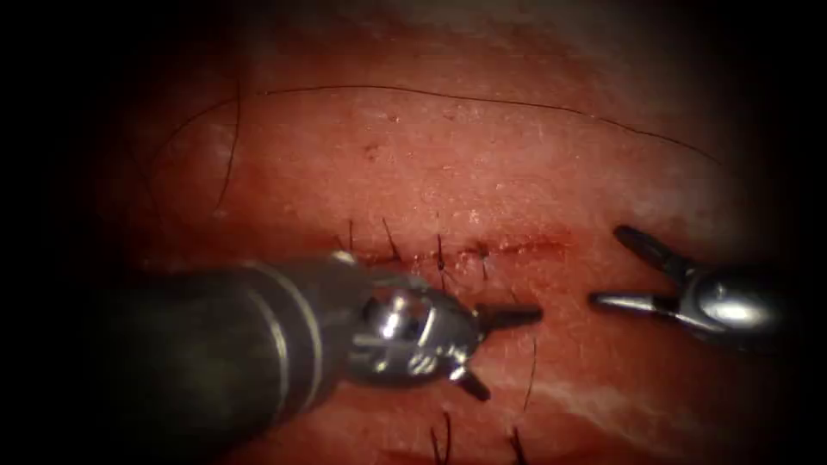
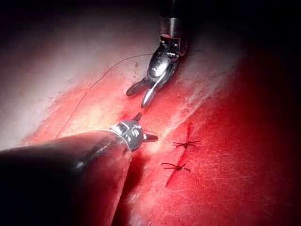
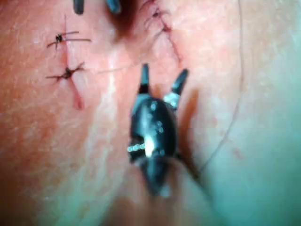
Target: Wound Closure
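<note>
A horizontal cut (image 1: 482, 250) runs across the middle of the reddish tissue (image 1: 482, 164), already crossed by several dark knotted stitches (image 1: 440, 254) with short cut ends. Just below the cut, the left arm's tool (image 1: 504, 349) reaches in with its thick grey shaft; its two dark jaws are spread wide, one pointing along the cut toward the other tool, one angled down and away from the cut, and they hold nothing. Off the right end of the cut, the right arm's tool (image 1: 616, 267) also has its jaws spread wide in a V pointing back toward the cut, and they too hold nothing. The two tools' tips are near each other but apart. A long thin dark thread (image 1: 482, 97) lies loose on the tissue well above the cut, arching from far left to far right. The needle cannot be made out. In the left wrist view, two knotted stitches (image 2: 181, 155) sit beside the left tool (image 2: 146, 127), with the right tool (image 2: 141, 94) beyond it
</note>
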Robot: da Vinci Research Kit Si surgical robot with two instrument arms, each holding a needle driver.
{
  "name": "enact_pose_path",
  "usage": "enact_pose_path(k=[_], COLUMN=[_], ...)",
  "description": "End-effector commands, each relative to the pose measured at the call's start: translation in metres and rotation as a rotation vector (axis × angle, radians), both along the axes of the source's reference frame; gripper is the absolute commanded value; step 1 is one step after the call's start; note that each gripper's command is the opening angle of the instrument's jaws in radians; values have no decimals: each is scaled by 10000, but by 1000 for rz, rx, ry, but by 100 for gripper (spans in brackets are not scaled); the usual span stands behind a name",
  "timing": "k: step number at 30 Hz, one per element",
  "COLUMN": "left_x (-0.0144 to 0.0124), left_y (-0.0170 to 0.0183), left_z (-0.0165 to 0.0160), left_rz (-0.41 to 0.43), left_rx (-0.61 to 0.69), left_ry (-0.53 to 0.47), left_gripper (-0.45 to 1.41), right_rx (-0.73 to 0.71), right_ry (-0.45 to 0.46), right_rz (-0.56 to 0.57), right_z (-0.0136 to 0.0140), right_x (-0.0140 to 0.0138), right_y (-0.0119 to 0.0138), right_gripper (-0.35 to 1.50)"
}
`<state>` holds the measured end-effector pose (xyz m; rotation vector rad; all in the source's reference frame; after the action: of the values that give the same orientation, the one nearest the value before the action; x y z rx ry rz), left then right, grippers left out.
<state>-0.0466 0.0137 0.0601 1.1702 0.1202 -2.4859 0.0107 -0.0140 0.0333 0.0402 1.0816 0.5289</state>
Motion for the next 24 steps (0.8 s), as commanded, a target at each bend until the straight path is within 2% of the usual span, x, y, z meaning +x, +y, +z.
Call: enact_pose_path(k=[1,2,6,9,17,20,24], left_x=[-10,-14,-27,-36,-49,-50,-53], left_y=[-8,-13,-25,-29,-35,-39,-43], left_z=[13,19,38,48,80,99,107], left_rz=[40,83,204,244,305,311,316], left_rx=[-13,-41,-148,-200,-266,-273,-272], left_ry=[2,9,9,-2,6,15,20], left_gripper=[21,14,10,10,17,19,19], right_rx=[5,4,-1,-2,-2,-3,-3], right_ry=[0,0,-4,-4,-4,-2,-2], right_rz=[-2,-2,-3,-3,-2,-4,-3], right_z=[6,6,6,7,7,8,8], right_x=[3,3,3,3,3,4,5], right_y=[-13,-13,-13,-14,-14,-15,-15], right_gripper=[148,148,148,148,148,148,148])
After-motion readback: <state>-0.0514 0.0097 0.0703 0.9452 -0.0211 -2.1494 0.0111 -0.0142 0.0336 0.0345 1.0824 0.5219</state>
